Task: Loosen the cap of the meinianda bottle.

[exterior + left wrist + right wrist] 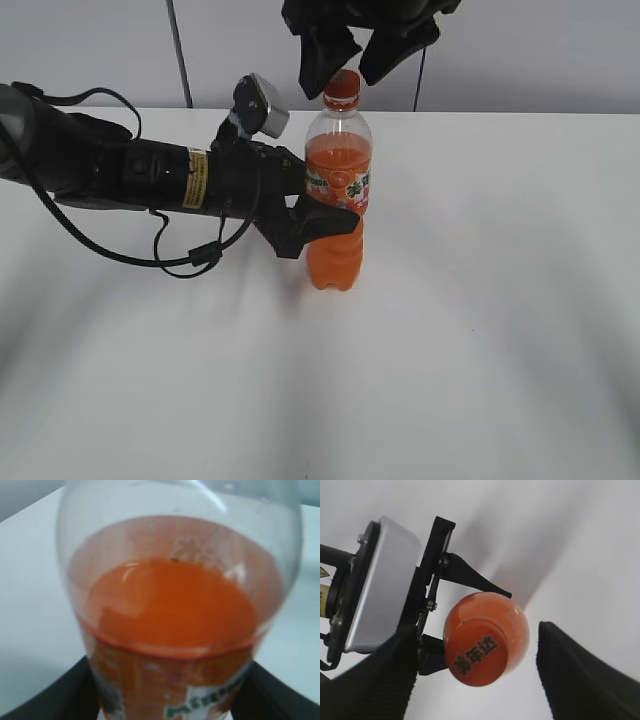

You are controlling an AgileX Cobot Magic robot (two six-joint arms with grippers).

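Bottle (338, 200) of clear, smooth plastic stands upright on the white worktop (500, 330), nearer the far edge than the near one and roughly midway between the left and right edges. It is tall and rounded at the shoulder, pinched at the waist, and filled with orange drink up to just below the shoulder. A glossy label band in orange, green and white wraps its upper body. In the left wrist view the curved clear wall shows the flat surface of the drink inside.

Its cap (342, 88) is a small round piece of orange plastic, sitting on the neck; in the right wrist view its flat top carries dark printed characters.

The left gripper (325, 222) reaches in from the left edge side, its matte black, wedge-shaped fingers (300, 228) clenched around the bottle's body at and just under the label. A silver box-shaped camera housing (262, 105) sits on that arm's wrist, and a black cable (165, 262) loops beneath the arm.

The right gripper (356, 62) hangs above the cap from the far edge side, released: its two black fingers (580, 675), finely ribbed on their inner faces, stand apart on either side of the cap without touching it.
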